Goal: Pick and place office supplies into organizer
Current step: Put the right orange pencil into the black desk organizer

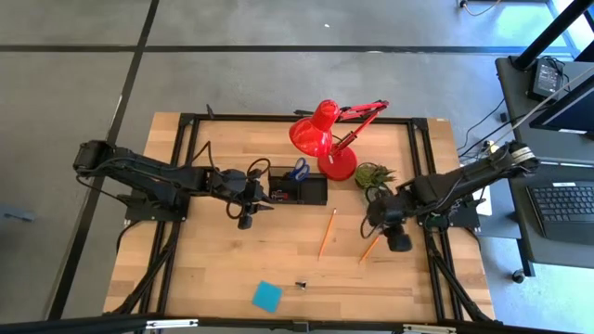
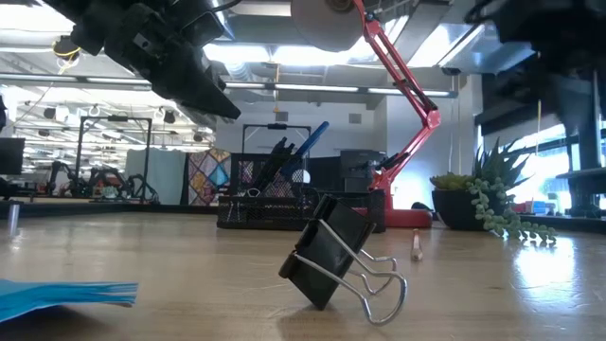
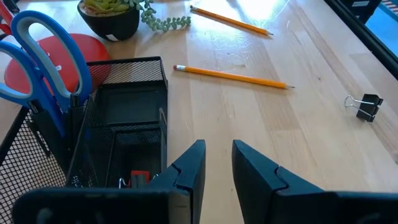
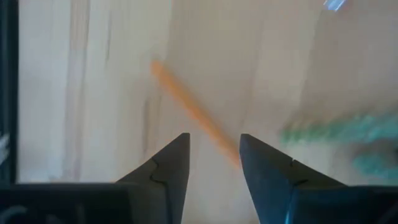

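binder clip (image 2: 331,260) on table | left gripper (image 3: 217,155) slightly open, empty | right gripper (image 4: 214,152) open over pencil (image 4: 193,112)

My bench is a pale wooden table (image 1: 232,269) with a black frame (image 1: 186,119) running around its edges. At its far side stands a red desk lamp (image 1: 320,130), its shade tipped over its round red base (image 1: 340,165). Just beside that base sits a small green potted plant (image 1: 373,174) in a dark bowl, trailing stems spilling onto the wood. Off to my right, on a separate dark desk, lies a black keyboard (image 1: 564,199). Grey floor (image 1: 278,74) surrounds everything.
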`<action>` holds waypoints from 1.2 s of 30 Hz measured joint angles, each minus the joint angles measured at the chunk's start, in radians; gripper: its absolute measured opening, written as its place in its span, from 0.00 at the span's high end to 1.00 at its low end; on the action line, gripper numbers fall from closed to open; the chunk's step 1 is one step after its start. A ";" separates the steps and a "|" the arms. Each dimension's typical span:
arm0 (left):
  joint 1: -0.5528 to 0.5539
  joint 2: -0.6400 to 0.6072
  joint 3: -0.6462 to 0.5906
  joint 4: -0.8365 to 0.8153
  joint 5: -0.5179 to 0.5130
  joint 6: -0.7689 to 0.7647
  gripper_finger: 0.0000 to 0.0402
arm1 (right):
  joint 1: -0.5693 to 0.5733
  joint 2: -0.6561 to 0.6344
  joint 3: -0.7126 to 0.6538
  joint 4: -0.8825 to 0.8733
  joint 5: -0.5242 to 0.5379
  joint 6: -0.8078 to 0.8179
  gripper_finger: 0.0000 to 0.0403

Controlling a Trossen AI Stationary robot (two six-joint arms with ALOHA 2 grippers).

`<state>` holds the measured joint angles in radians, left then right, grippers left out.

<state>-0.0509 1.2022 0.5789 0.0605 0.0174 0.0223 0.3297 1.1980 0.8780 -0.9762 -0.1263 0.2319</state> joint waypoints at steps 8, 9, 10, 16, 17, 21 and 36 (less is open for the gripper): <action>0.000 0.000 0.000 0.001 0.000 0.000 0.82 | 0.073 0.092 0.000 -0.058 0.005 -0.075 0.64; 0.000 0.000 0.000 0.000 0.000 0.000 0.82 | 0.081 0.101 0.000 -0.058 0.004 -0.110 0.64; 0.000 0.000 0.000 0.000 0.000 0.000 0.82 | 0.088 0.111 0.000 -0.060 0.005 -0.138 0.64; 0.000 0.000 0.000 -0.005 0.000 0.000 0.81 | 0.101 0.153 0.000 -0.039 0.004 -0.174 0.64; 0.000 0.000 0.000 -0.006 0.000 0.000 0.81 | 0.101 0.157 0.000 -0.028 0.004 -0.154 0.64; 0.000 0.000 0.000 -0.008 0.000 0.000 0.81 | 0.101 0.164 0.000 0.011 0.004 -0.100 0.64; 0.000 0.000 0.000 -0.009 0.000 0.009 0.81 | 0.101 0.164 0.000 0.191 0.001 -0.081 0.64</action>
<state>-0.0509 1.2026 0.5789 0.0517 0.0174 0.0308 0.4305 1.3617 0.8780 -0.7849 -0.1249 0.1508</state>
